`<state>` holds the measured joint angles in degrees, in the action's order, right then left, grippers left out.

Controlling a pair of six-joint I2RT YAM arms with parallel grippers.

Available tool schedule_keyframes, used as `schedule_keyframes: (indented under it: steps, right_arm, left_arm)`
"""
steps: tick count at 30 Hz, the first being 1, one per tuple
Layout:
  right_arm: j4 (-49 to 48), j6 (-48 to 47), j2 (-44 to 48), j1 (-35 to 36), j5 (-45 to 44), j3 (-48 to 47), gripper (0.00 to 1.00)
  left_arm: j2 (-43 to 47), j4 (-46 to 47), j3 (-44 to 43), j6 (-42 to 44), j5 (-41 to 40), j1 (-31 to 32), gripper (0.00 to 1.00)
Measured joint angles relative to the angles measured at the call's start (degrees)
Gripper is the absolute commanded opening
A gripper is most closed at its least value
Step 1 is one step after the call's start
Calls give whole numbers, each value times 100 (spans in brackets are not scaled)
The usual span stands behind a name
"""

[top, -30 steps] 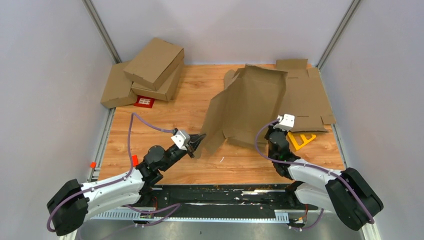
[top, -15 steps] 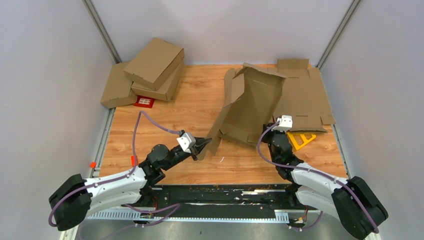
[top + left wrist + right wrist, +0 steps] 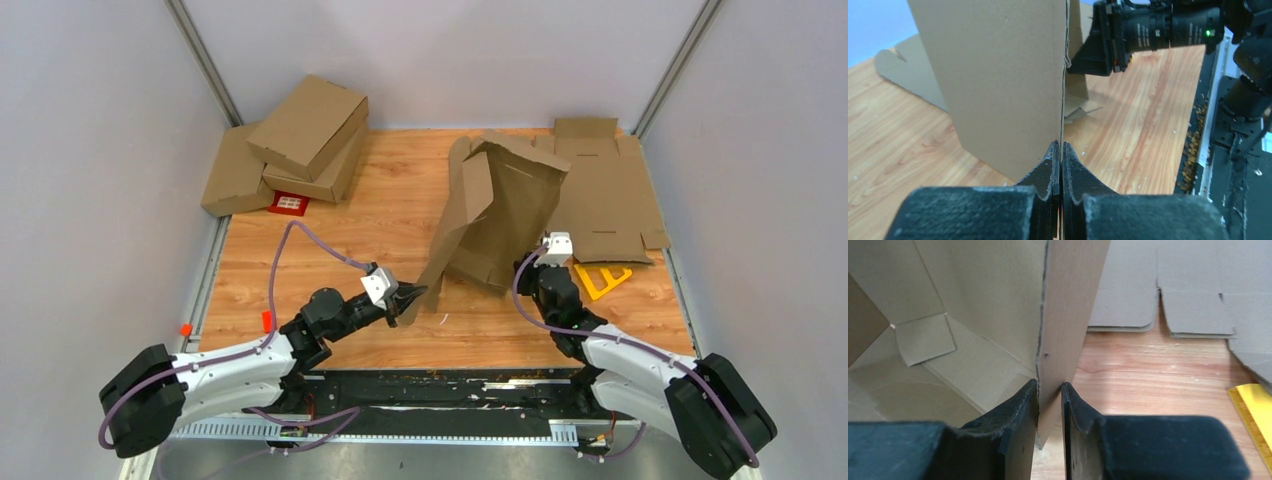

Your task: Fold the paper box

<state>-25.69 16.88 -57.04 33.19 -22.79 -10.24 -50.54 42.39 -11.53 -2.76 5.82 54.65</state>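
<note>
Paper box (image 3: 495, 215) at centre-right of wooden surface (image 3: 330, 250), tipped up on edge, only partly folded, with panels and flaps standing at angles and open inside facing right.

Left fingers (image 3: 1048, 170) pressed fully together on thin near-left edge of paper box, well above surface. Sheet edge running straight up from the tips in left wrist view, right arm's dark wrist visible just behind it.

Right fingers (image 3: 1020, 410) at near-right edge of paper box, a narrow gap between them, one on each side of an upright panel. Inner one against the cut edge. Cannot tell whether actually pinching or just straddling. Inside of box, with a small tab flap, on left in right wrist view.

Flat blanks (image 3: 610, 190) lying back-right, partly behind paper box. Yellow ruler (image 3: 603, 280) on surface just beside right wrist, touching near edge of blanks. Closed boxes (image 3: 305, 125) stacked at back-left corner, well apart from paper box, red tag (image 3: 289, 204) at their near side.
</note>
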Motion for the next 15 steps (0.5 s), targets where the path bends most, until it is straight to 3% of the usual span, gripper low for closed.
schedule_keyframes:
  steps: [5,12,13,15]
  right_arm:
    - [321,-15,-76,4,457,-188,47]
    - [654,-186,-9,7,726,-358,56]
    - [664,-203,17,4,767,-358,62]
    - [708,-240,59,4,907,-376,86]
  left_arm:
    - [-197,-118,-26,-105,238,13,0]
    - [-127,-341,-94,-175,79,24,0]
    - [-109,-367,-94,-184,33,28,0]
    - [-103,-402,-94,-190,-33,35,0]
